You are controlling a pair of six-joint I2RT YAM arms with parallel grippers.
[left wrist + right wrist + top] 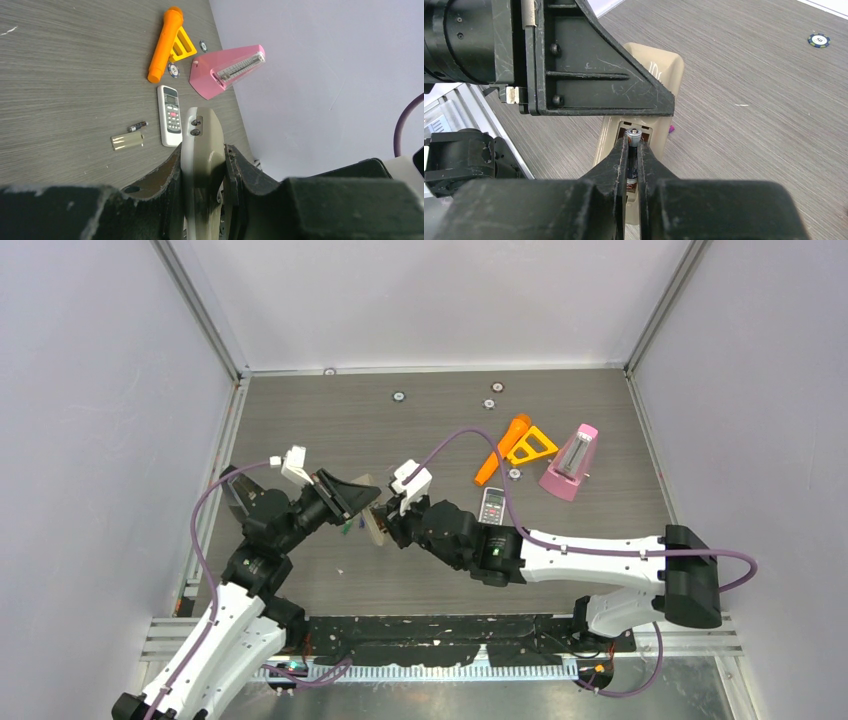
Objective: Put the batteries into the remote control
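Battery (633,133) in right tool (633,144); chip (818,40) reads 50.

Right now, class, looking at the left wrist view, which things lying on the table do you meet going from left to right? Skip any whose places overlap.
beige battery cover → white remote → pink metronome

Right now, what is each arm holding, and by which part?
Left jaws: the beige remote, clamped across its thickness near mid-length. Right jaws: a dark battery, pinched along its barrel, silvery tip poking out.
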